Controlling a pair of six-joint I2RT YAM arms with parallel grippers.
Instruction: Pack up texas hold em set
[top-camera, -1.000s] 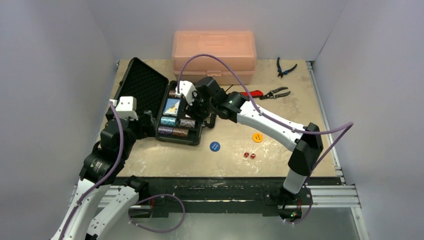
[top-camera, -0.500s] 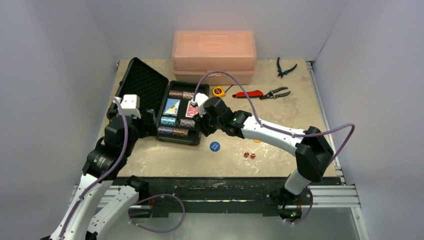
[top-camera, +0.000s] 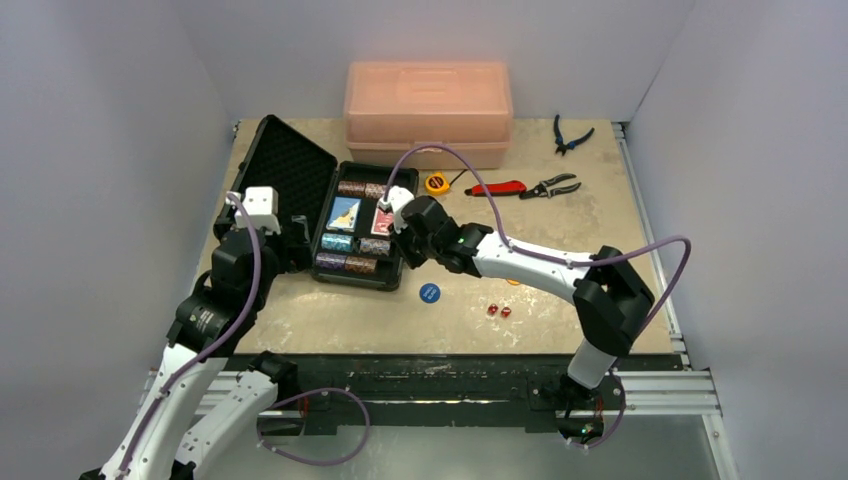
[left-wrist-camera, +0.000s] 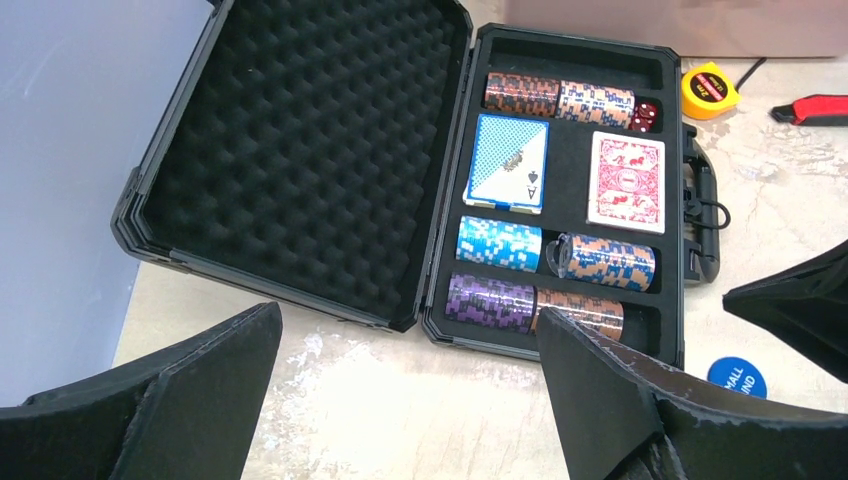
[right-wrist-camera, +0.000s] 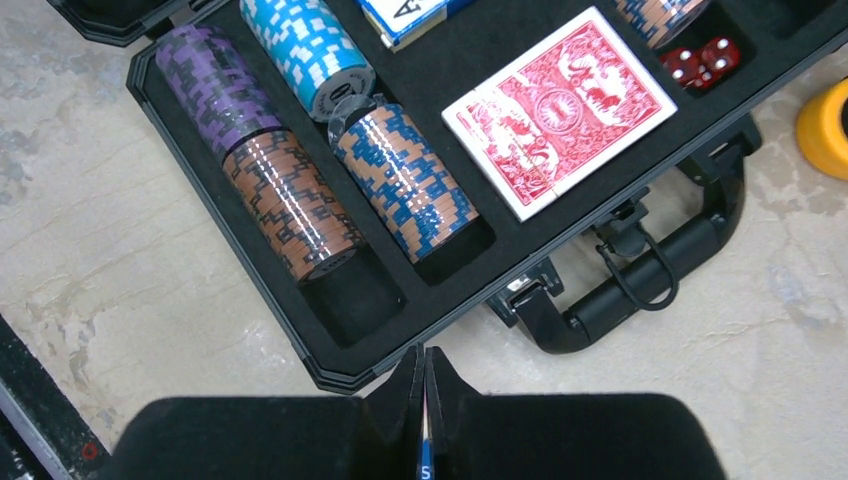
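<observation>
The black case (top-camera: 398, 270) lies open, its foam lid (left-wrist-camera: 300, 150) tipped back to the left. In its tray are chip stacks (left-wrist-camera: 498, 243), a blue deck (left-wrist-camera: 508, 162), a red deck (right-wrist-camera: 560, 110) and red dice (right-wrist-camera: 700, 60). On the table a blue disc (top-camera: 429, 292) lies in front of the case and two more red dice (top-camera: 499, 311) lie to its right. A sliver of the yellow disc (top-camera: 513, 282) shows behind the right arm. My right gripper (right-wrist-camera: 424, 352) is shut and empty at the case's front right corner. My left gripper (left-wrist-camera: 408, 315) stands wide open before the case, holding nothing.
A translucent pink box (top-camera: 428, 110) stands at the back. Right of the case lie a yellow tape measure (top-camera: 436, 183), a red-handled tool (top-camera: 497, 187), pliers (top-camera: 549, 186) and blue cutters (top-camera: 570, 135). The case's handle (right-wrist-camera: 640, 290) sticks out toward the right.
My right gripper has come down at the case's front right corner and closed its jaws. The left arm has edged slightly toward the case.
</observation>
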